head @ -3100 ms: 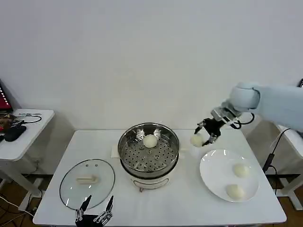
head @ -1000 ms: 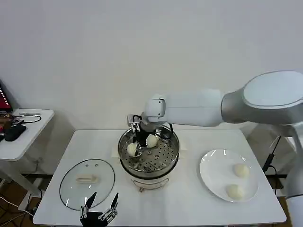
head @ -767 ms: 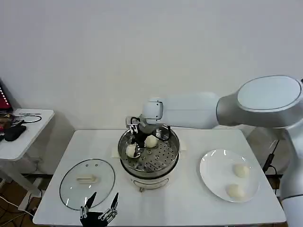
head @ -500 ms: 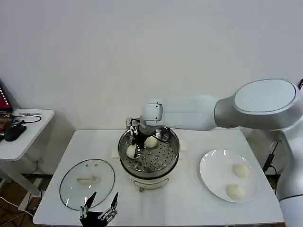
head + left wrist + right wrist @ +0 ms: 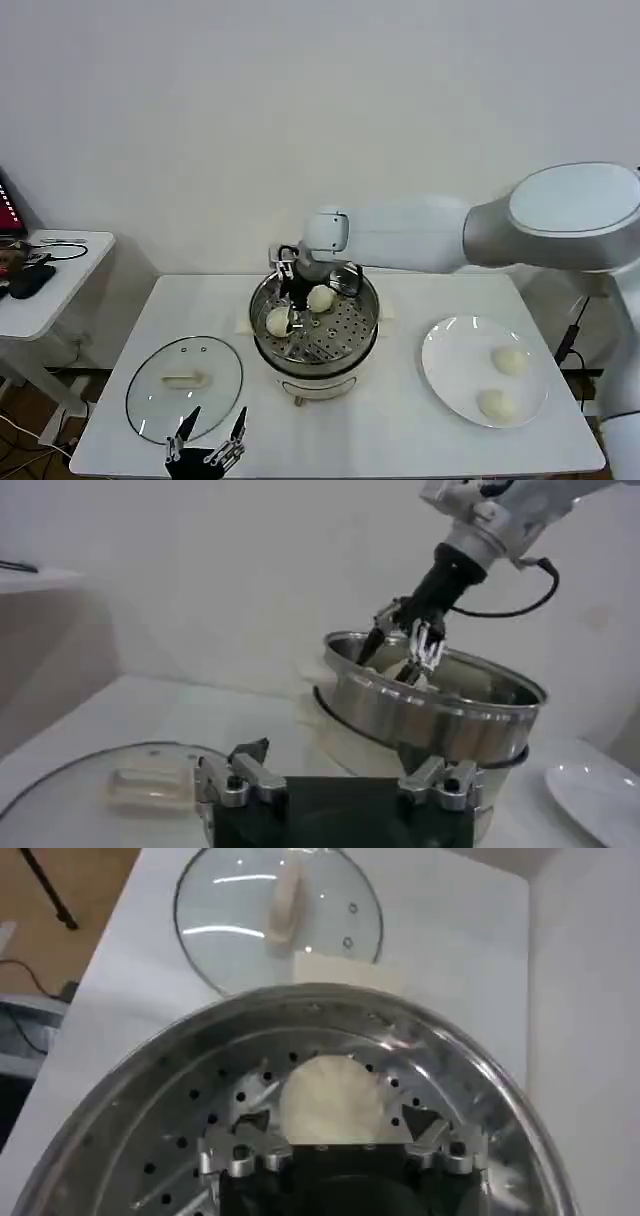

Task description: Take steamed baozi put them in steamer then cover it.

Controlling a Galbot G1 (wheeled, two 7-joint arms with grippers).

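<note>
Two steamed baozi lie in the steamer (image 5: 352, 340): one (image 5: 320, 298) toward the back, one (image 5: 276, 323) at its left side. My right gripper (image 5: 291, 305) hangs open just over the left bun; in the right wrist view that baozi (image 5: 330, 1093) rests on the perforated floor between the spread fingers (image 5: 248, 1124), clear of both. Two more baozi (image 5: 510, 361) (image 5: 496, 403) sit on the white plate (image 5: 450, 370). The cover (image 5: 184, 386) lies flat on the table at the left. My left gripper (image 5: 205, 447) waits open near the front edge, just before the cover.
The steamer stands on a white pot base (image 5: 318, 385) in the middle of the white table (image 5: 400, 440). A small side table (image 5: 45, 285) with cables is off to the left. In the left wrist view the steamer (image 5: 430, 710) and the cover (image 5: 100, 780) show ahead.
The right arm carried a baozi from beside the plate across into the steamer, set it at the left side, and its fingers have spread off it. The left arm barely moved.
</note>
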